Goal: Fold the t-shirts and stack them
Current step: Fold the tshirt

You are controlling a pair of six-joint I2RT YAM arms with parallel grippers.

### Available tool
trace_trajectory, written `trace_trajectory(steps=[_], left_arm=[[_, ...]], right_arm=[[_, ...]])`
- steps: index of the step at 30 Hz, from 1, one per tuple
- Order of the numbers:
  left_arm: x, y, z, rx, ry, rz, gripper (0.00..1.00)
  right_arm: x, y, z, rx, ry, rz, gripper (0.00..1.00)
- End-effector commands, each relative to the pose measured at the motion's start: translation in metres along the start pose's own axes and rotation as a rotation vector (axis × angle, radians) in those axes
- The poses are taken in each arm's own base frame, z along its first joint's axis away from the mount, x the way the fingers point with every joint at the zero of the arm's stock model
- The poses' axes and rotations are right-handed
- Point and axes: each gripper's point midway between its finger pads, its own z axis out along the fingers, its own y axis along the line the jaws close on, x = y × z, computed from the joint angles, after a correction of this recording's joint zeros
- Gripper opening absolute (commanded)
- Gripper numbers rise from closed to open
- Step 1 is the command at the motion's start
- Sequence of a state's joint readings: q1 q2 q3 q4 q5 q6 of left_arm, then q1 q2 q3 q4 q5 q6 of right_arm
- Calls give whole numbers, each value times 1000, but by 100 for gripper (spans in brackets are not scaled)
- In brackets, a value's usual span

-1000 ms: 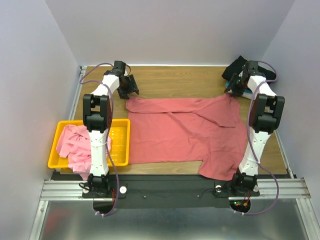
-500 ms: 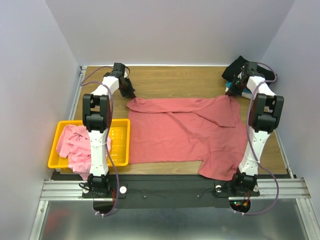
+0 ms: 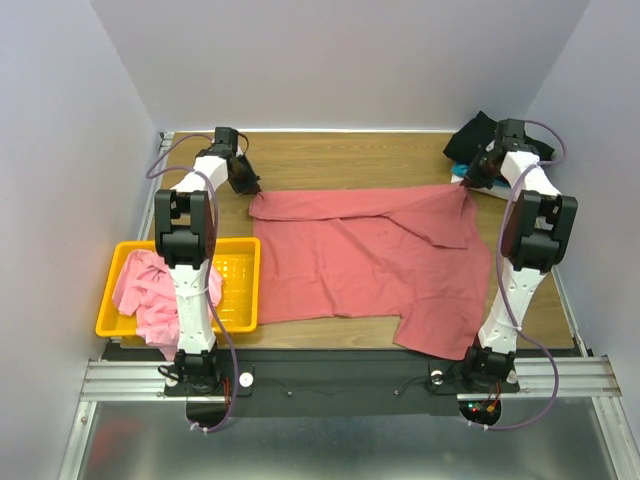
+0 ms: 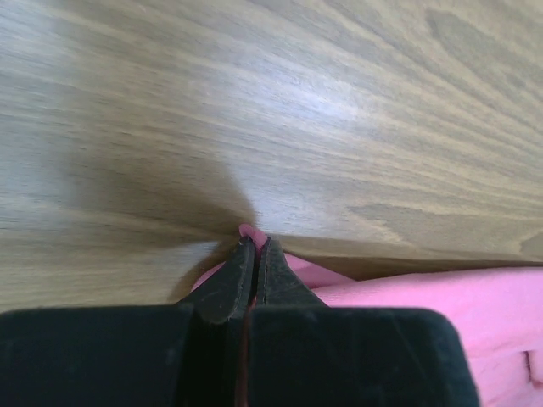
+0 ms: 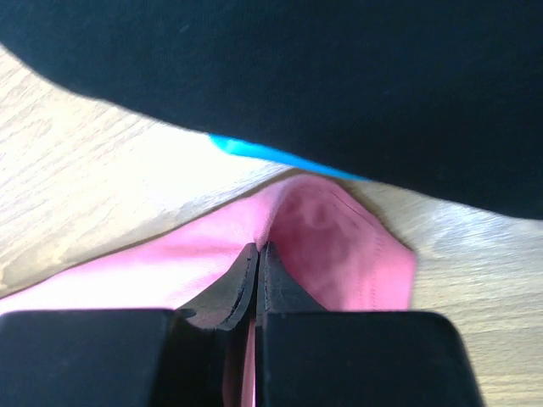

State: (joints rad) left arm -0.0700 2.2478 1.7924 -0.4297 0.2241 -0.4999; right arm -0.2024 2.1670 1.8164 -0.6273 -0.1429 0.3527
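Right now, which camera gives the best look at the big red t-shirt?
The top external view: the red t-shirt lies spread across the table, nearly its whole outline visible. The left wrist view shows only a corner pinched between the left fingers, and the right wrist view only another corner pinched between the right fingers.

The dusty-red t-shirt (image 3: pixel 370 265) lies spread between the left gripper (image 3: pixel 249 189) and the right gripper (image 3: pixel 470 182), each at a far corner. A black t-shirt (image 3: pixel 466 138) sits just beyond the right gripper. Well nearside of the left gripper, a yellow basket (image 3: pixel 240 290) holds a light pink t-shirt (image 3: pixel 140 290).
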Motion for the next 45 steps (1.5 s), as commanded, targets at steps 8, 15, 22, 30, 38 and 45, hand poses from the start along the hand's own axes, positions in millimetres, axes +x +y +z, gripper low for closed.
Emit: trace_trajectory(steps=[8,15,22,30,38,45], left_arm=[[-44,-24,-26,81,-142,7,0],[-60,-43,-34,144,-165,54,44],[-54,-43,-54,135,-172,65,66],[-27,-56,-67,118,-163,125,67],[11,-92,-50,148,-99,208,68],[32,-128,-42,215,-60,256,68]], right_arm=[[-27,-18,-4,41,-82,33,0],[-45,-9,0,-2,-108,32,23],[-40,1,-26,-53,-111,-8,63],[8,6,-72,-110,-58,-40,69],[91,40,-82,-154,62,-176,69],[124,39,-78,-129,120,-189,69]])
